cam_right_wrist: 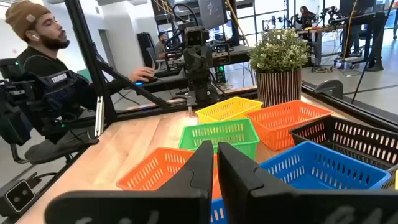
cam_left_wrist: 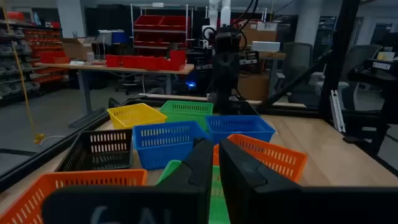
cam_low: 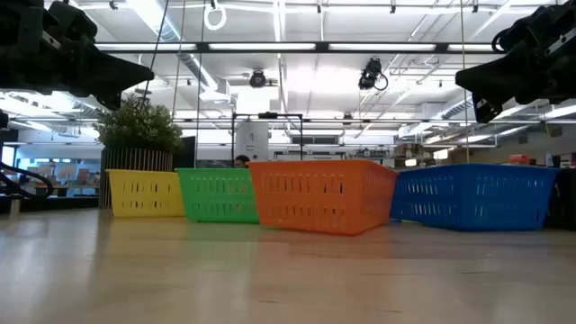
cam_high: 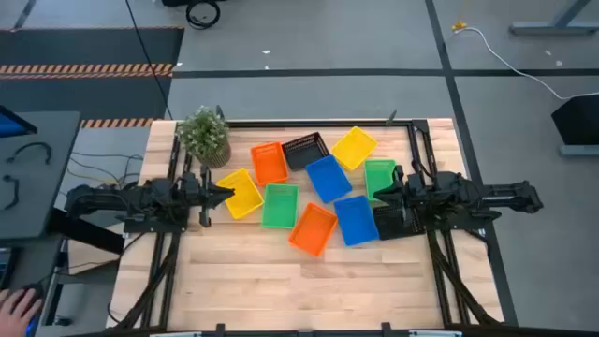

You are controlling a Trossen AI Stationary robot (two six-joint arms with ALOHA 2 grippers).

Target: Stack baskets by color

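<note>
Ten baskets lie loose on the wooden table, none stacked: yellow (cam_high: 241, 193), orange (cam_high: 270, 163), black (cam_high: 305, 150), yellow (cam_high: 354, 147), blue (cam_high: 328, 178), green (cam_high: 379, 178), green (cam_high: 280, 206), orange (cam_high: 313, 228), blue (cam_high: 356, 220) and black (cam_high: 388, 223). My left gripper (cam_high: 225, 194) hovers shut over the left edge of the cluster, beside the near yellow basket, holding nothing. My right gripper (cam_high: 379, 194) hovers shut over the cluster's right edge, between the green and black baskets, also holding nothing. In the low view both grippers, left (cam_low: 135, 72) and right (cam_low: 468, 81), hang well above the baskets.
A potted green plant (cam_high: 204, 136) stands at the far left corner of the table, next to the orange basket. The near half of the table (cam_high: 299, 290) is bare wood. A seated person (cam_right_wrist: 43, 68) shows beyond the table's left side in the right wrist view.
</note>
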